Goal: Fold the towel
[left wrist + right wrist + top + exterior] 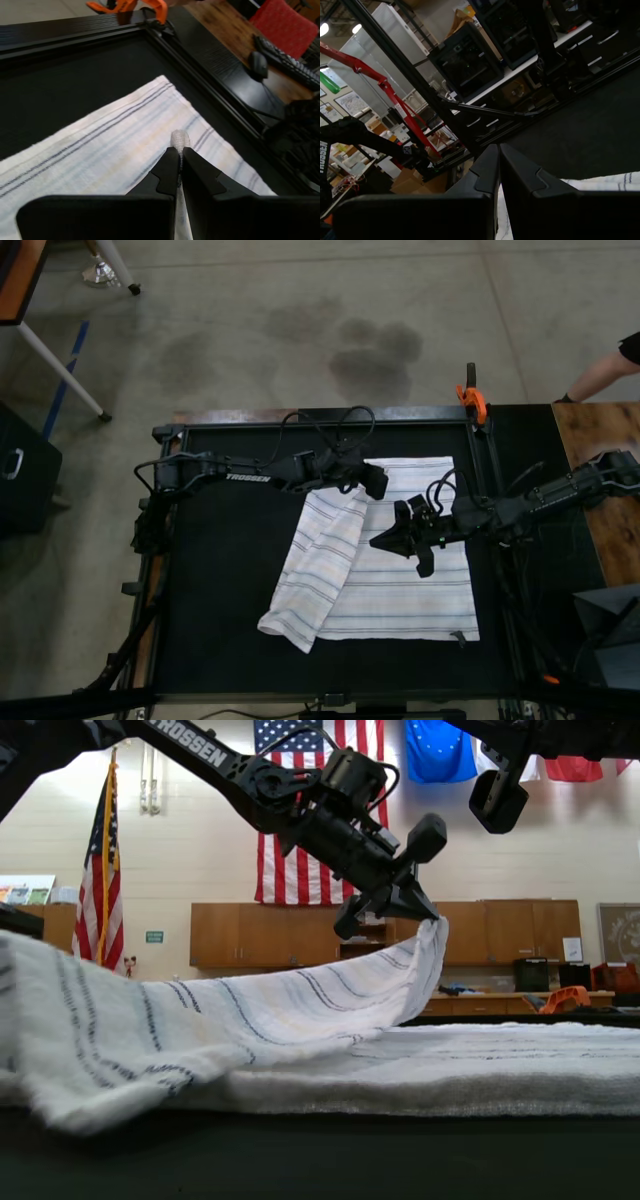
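The towel (400, 590), white with thin dark and pale stripes, lies on the black table (220, 580). Its left part in the top view is pulled over into a slanted band. My left gripper (378, 485) is shut on a raised bit of the towel's edge; the left wrist view shows a cloth tip pinched between the fingers of this gripper (180, 150), with flat towel (115, 145) below. In the exterior view this gripper (425, 915) holds the cloth (300, 1010) up in an arc. My right gripper (380, 539) hovers over the towel's middle, shut (498, 148), with nothing seen at its tips.
An orange clamp (472, 398) grips the table's far rail. A wooden desk (590, 440) stands at the top view's right, with a person's leg (600, 370) beyond it. In the left wrist view a computer mouse (260, 62) and a red chair (290, 25) show past the frame.
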You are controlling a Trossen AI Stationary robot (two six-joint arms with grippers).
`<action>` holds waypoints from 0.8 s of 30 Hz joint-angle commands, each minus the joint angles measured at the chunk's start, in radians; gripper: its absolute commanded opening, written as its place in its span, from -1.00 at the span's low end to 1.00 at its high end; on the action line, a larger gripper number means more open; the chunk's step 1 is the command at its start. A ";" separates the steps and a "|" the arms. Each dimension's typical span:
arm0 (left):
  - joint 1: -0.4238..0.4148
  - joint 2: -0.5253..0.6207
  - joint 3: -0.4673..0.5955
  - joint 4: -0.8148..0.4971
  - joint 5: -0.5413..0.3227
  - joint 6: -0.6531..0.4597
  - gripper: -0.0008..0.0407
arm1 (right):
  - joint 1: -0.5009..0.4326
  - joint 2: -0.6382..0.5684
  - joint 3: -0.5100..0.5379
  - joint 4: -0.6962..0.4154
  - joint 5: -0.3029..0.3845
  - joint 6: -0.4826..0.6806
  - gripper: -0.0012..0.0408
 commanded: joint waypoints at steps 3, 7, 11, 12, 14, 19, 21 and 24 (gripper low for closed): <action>0.010 0.010 -0.004 0.002 0.002 0.023 -0.96 | 0.000 0.000 0.000 0.000 0.001 0.000 -0.94; 0.019 0.029 -0.006 0.006 0.048 0.023 -0.96 | 0.000 0.000 0.000 0.000 0.001 0.000 -0.94; 0.021 0.047 -0.002 0.008 0.096 0.037 -0.96 | 0.000 0.000 0.000 0.000 0.002 0.000 -0.94; 0.021 0.045 0.000 0.006 0.096 0.043 -0.96 | 0.000 0.000 0.000 0.000 0.002 0.000 -0.94; 0.021 0.041 -0.001 0.011 0.098 0.064 -0.93 | 0.000 0.000 0.000 0.001 0.001 0.002 -0.94; 0.025 0.015 -0.001 0.008 0.119 0.139 -0.60 | 0.000 0.000 0.000 -0.002 0.001 0.037 -0.94; 0.029 0.008 0.000 0.008 0.138 0.154 -0.39 | 0.000 0.000 0.000 -0.021 -0.003 0.059 -0.94; 0.035 0.004 0.006 -0.023 0.173 0.153 -0.05 | 0.008 0.000 0.000 -0.068 -0.012 0.077 -0.94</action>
